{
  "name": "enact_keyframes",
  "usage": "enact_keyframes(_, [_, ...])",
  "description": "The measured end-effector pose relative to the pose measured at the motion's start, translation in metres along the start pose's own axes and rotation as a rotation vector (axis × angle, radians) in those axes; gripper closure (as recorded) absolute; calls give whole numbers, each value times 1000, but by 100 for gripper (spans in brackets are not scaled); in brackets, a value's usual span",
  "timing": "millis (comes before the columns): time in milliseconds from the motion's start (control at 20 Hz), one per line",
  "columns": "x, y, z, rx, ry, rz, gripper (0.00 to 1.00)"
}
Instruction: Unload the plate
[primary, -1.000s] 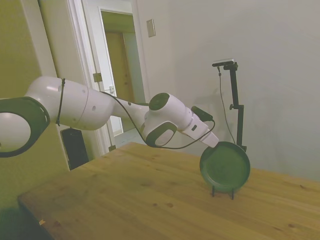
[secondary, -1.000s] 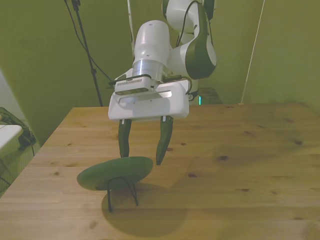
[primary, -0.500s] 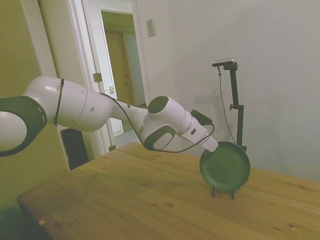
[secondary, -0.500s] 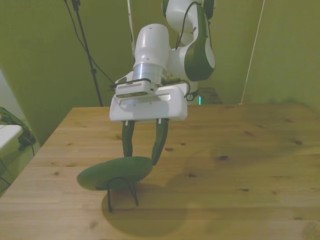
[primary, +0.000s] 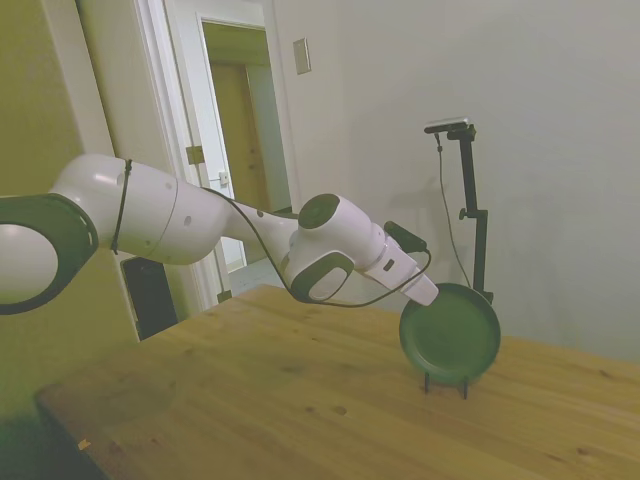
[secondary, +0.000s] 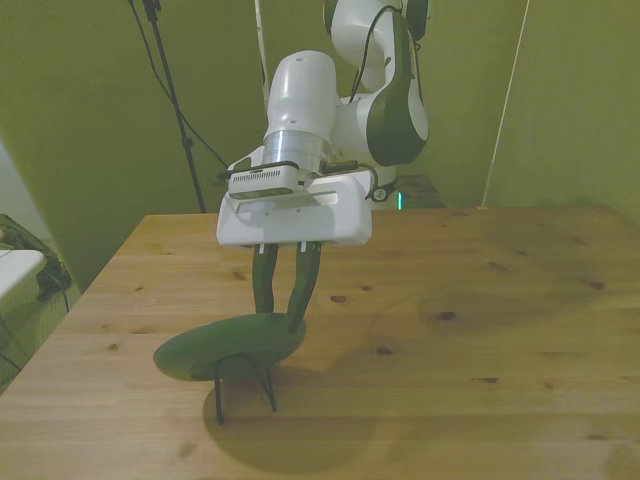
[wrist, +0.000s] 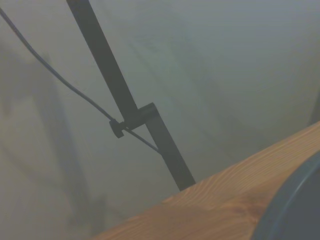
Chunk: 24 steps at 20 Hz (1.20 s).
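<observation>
Matte plate (secondary: 230, 347), knotty wooden table (secondary: 480, 300)

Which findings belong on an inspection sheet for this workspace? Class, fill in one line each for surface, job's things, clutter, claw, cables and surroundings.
Surface: wooden table, knotty planks, bare apart from the plate and its stand.
Job's things: dark green plate stands on edge in a thin black wire stand, near the front view's left.
Clutter: nothing seen.
Claw: claw is at the plate's upper rim with its fingers close together; whether they pinch the rim cannot be told.
Cables: a black cable loops along the white arm to the wrist.
Surroundings: plain wall, an open doorway behind the arm in the side view.
</observation>
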<state>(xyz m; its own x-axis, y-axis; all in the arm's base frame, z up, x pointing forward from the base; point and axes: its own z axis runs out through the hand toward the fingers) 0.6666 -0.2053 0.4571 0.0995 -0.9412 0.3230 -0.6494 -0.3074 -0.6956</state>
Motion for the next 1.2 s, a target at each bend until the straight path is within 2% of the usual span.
enact_keyframes(800, [1, -2, -1, 5, 3, 0, 100])
enact_keyframes(1200, [5, -21, -20, 41, 19, 6, 100])
